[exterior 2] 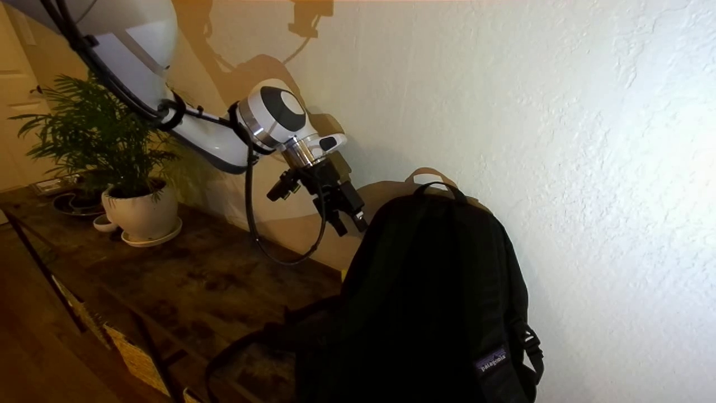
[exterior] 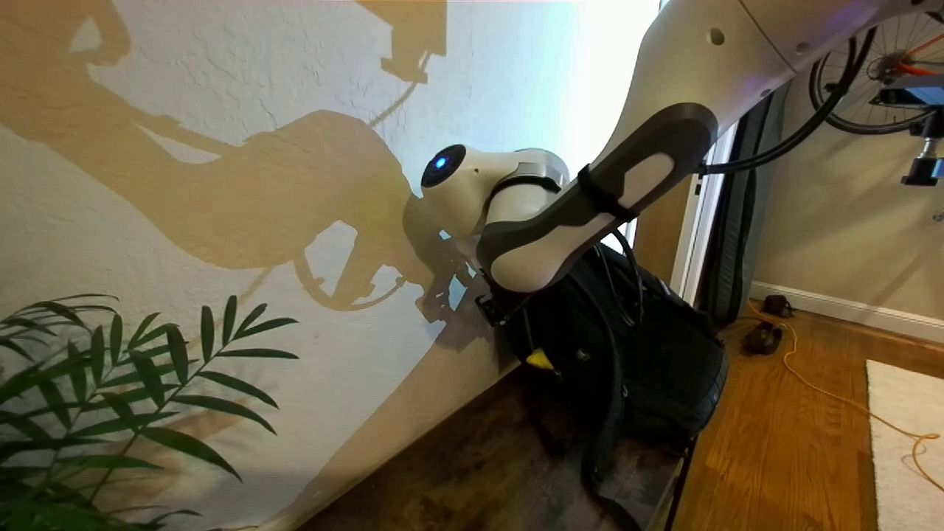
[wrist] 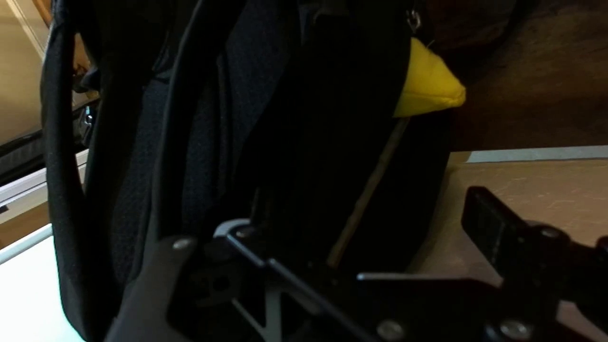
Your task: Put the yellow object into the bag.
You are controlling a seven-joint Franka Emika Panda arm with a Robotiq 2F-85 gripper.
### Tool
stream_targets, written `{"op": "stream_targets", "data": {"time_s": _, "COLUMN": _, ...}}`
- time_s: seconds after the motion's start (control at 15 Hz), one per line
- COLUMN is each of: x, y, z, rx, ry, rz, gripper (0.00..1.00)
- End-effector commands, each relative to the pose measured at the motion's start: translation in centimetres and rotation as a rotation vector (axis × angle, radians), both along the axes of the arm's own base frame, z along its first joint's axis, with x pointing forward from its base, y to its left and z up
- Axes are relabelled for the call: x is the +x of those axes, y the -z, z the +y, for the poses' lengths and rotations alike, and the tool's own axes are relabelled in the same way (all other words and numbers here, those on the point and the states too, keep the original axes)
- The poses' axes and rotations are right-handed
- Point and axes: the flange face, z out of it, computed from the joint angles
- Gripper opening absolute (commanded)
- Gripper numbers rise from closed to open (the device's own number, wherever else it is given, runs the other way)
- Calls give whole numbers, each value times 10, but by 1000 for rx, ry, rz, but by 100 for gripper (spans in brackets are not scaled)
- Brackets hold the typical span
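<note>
The arm (exterior 2: 210, 140) is extended along the wall (exterior 2: 559, 140) and bent near its end; the gripper (exterior 2: 352, 228) is angled downward beside the upper part of the bag (exterior 2: 425, 291), its fingers (wrist: 487, 228) spread apart. The yellow object (wrist: 427, 80) is seen below, partly covered at the bag's side; whether it lies inside cannot be told.

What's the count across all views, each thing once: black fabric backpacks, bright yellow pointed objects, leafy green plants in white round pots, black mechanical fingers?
Black fabric backpack: 1
Bright yellow pointed object, partly hidden: 1
Leafy green plant in a white round pot: 1
Black mechanical fingers, standing open: 2
Total: 5
</note>
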Motion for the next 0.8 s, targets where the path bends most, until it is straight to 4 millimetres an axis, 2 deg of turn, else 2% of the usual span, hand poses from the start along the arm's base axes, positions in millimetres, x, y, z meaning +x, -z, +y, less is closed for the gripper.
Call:
{"op": "stream_targets", "data": {"time_s": 0.0, "x": -16, "y": -11, "z": -11, "rx": -41, "ry": 39, "rz": 22, "gripper": 100}}
{"op": "stream_targets", "data": {"time_s": 0.4, "x": -20, "y": -4, "z": -35, "rx": -76, "ry": 51, "rz": 52, "gripper": 100}}
{"op": "stream_targets", "data": {"time_s": 0.73, "x": -18, "y": 7, "z": -47, "rx": -60, "ry": 44, "rz": 51, "gripper": 100}}
